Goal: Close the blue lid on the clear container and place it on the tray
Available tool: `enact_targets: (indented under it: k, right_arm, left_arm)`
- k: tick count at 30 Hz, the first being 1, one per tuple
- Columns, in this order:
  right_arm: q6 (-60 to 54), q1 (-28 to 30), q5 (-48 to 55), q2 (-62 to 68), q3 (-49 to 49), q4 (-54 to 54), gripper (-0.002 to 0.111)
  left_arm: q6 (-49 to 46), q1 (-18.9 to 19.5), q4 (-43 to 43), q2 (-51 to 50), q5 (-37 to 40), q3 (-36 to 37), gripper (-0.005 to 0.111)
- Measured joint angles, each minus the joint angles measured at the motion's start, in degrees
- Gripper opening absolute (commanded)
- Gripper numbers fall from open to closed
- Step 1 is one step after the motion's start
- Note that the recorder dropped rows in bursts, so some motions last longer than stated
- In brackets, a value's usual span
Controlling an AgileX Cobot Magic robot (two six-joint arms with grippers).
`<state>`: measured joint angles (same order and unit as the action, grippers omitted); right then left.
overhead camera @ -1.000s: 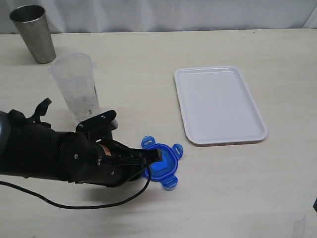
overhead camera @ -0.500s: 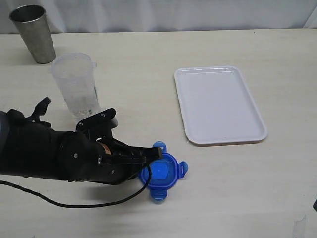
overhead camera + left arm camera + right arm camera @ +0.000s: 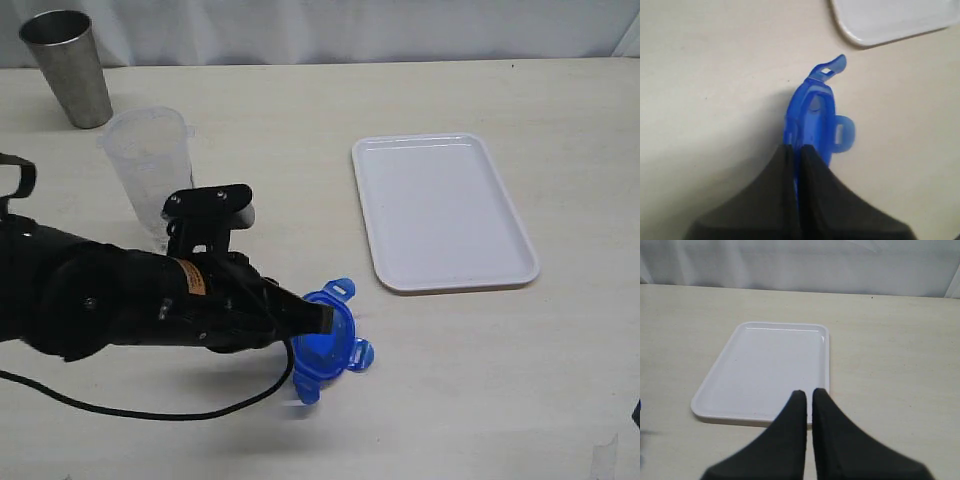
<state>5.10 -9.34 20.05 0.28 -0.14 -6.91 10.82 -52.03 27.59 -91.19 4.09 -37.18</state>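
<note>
The left gripper (image 3: pixel 320 318) is clamped on the rim of the blue lid (image 3: pixel 328 348), which hangs tilted past its fingertips. So thin an edge-hold could pivot or slip before the lid reaches the clear container (image 3: pixel 150 170) back beside the wrist.

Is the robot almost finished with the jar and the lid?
Not yet. Done: the left gripper is shut on the edge of the blue lid. In hand: the lid, tilted up off the table. Left: the clear container stands open and is not on the tray.
</note>
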Motion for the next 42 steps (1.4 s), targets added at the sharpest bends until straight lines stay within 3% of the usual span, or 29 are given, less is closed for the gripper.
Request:
enact_targets:
  k: [6, 18, 27, 33, 37, 42]
  right_arm:
    - [0.0, 0.0, 0.0, 0.0, 0.0, 0.0, 0.004]
    - [0.0, 0.0, 0.0, 0.0, 0.0, 0.0, 0.004]
    - [0.0, 0.0, 0.0, 0.0, 0.0, 0.0, 0.004]
    - [0.0, 0.0, 0.0, 0.0, 0.0, 0.0, 0.004]
    - [0.0, 0.0, 0.0, 0.0, 0.0, 0.0, 0.004]
    - [0.0, 0.0, 0.0, 0.0, 0.0, 0.0, 0.004]
  left_arm:
    - [-0.1, 0.0, -19.3, 7.2, 6.4, -2.4, 0.000]
    - [-0.2, 0.0, -50.0, 12.9, 28.0, -20.9, 0.000]
    - [-0.2, 0.0, -70.5, 12.9, 30.9, -30.6, 0.000]
    - [-0.4, 0.2, -84.6, 13.0, 36.3, -31.8, 0.000]
    - [-0.4, 3.3, -90.3, 12.9, 42.3, -31.8, 0.000]
    - [-0.9, 10.1, -91.7, 12.8, 43.2, -31.8, 0.000]
